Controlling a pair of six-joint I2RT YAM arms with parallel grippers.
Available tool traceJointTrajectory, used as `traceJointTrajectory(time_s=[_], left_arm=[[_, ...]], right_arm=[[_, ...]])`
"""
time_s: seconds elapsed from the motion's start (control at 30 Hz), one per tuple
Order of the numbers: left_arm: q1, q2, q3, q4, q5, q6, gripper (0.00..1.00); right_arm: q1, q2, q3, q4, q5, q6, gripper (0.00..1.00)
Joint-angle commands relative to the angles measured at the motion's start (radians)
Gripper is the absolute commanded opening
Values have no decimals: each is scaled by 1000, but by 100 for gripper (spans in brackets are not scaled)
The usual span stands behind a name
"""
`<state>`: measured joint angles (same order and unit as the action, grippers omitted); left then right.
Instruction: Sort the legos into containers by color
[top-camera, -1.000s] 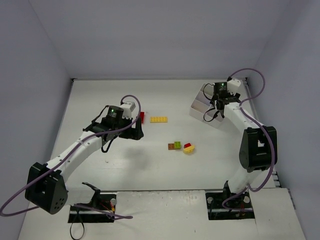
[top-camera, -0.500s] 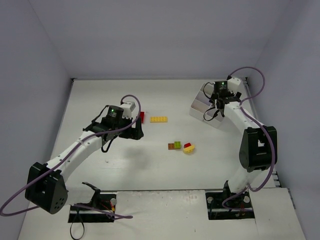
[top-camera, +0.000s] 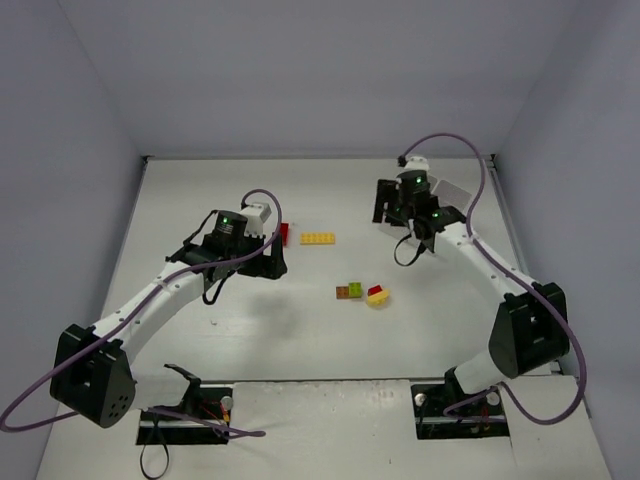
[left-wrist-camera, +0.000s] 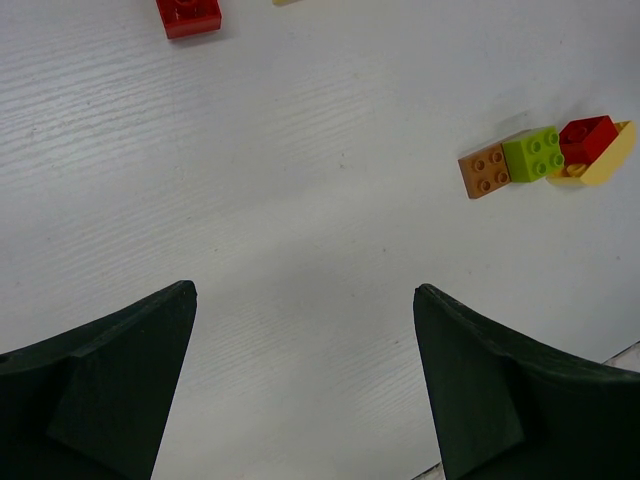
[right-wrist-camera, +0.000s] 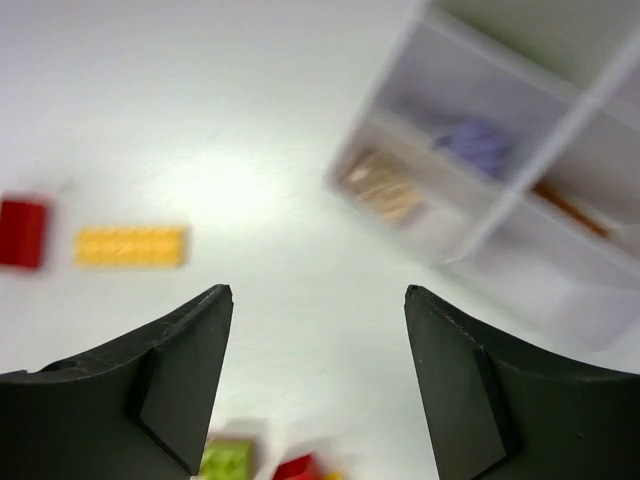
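1. The left gripper (left-wrist-camera: 305, 390) hangs over the bare white table (left-wrist-camera: 300, 250) with its two dark fingers spread wide and nothing between them.
2. The right gripper (right-wrist-camera: 320, 370) is also spread wide and holds nothing. It hovers over the table between the loose bricks and the tray (right-wrist-camera: 560, 140).
3. The tray is white plastic, split by thin walls into square compartments. It sits at the far right of the table; in the top view the right arm hides most of it.
4. The right wrist view is blurred, but it shows a tan brick (right-wrist-camera: 380, 185) in the tray's nearest compartment and a lavender brick (right-wrist-camera: 478, 140) in the one beside it. A thin orange-brown shape lies in a third compartment, too smeared to make out.
5. A small red brick (top-camera: 284, 233) lies just beyond the left gripper, studs up.
6. A long yellow brick (top-camera: 318, 238), flat and two studs wide, lies close to the right of the red brick, not touching it.
7. Nearer the arm bases, three pieces sit in a short row, the first two edge to edge: a brown brick (left-wrist-camera: 485, 172) with four studs, a lime green brick (left-wrist-camera: 533, 154) with four studs, and a red-on-yellow pair (left-wrist-camera: 588, 138), a small red brick stacked on a pale yellow piece that juts out to one side.
8. This row is well apart from the tray and from both grippers.
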<state>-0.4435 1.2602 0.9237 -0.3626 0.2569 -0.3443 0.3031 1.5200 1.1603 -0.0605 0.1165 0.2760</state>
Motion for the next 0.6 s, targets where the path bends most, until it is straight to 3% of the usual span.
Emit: traceJointTrajectory(time_s=[0.0,0.27,0.57], left_arm=[[6,-31,30,40,-15,16,83],[6,-35,26,42,-21,11,83],[8,-38,21,44,-19,10,83]], right_arm=[[109,-72,-54,-33,-98,41,66],[330,-73,-192,-45,-9,233,65],[389,-21,-251,-58,22,311,62]])
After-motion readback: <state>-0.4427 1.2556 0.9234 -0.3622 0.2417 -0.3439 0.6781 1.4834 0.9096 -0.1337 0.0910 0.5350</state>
